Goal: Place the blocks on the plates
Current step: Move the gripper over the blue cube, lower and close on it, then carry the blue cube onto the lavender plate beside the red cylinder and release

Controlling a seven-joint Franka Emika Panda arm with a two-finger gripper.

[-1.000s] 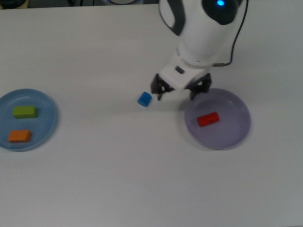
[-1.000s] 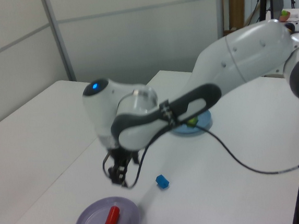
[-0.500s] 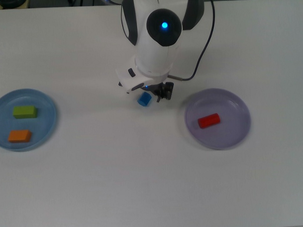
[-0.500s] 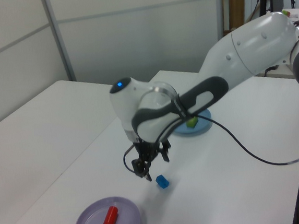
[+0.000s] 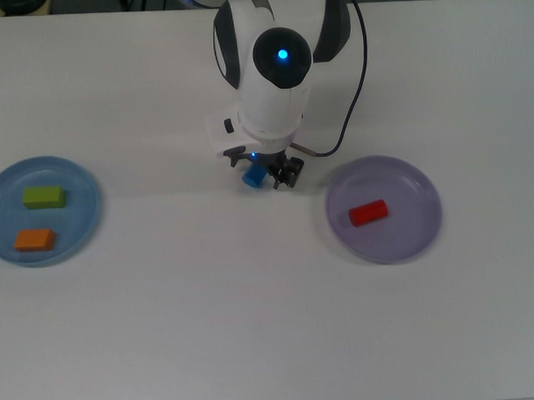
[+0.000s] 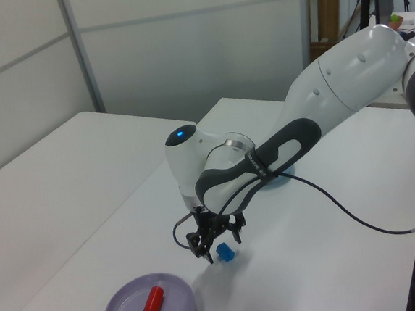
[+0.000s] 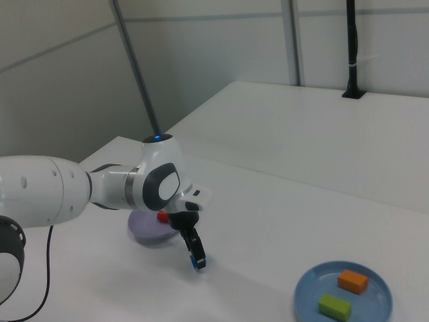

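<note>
Gripper (image 5: 264,177): lowered over the blue cube (image 5: 253,176), fingers spread to either side of it, not visibly clamped.
Blue cube: on the white table (image 5: 254,323), between the two plates, nearer the lavender plate (image 5: 417,239); last block off a plate.
Red block (image 5: 368,212): on the lavender plate.
Green block (image 5: 44,197), orange block (image 5: 34,240): on the light blue plate (image 5: 73,172) at the top view's left.
Progress, judged: three of four placed; grasp and transfer of the cube outstanding.

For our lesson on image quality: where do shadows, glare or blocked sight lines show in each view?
Top view: the gripper hides part of the small blue cube. Left view: a soft shadow lies beside the cube. Right view: the arm hides part of the lavender round plate.
</note>
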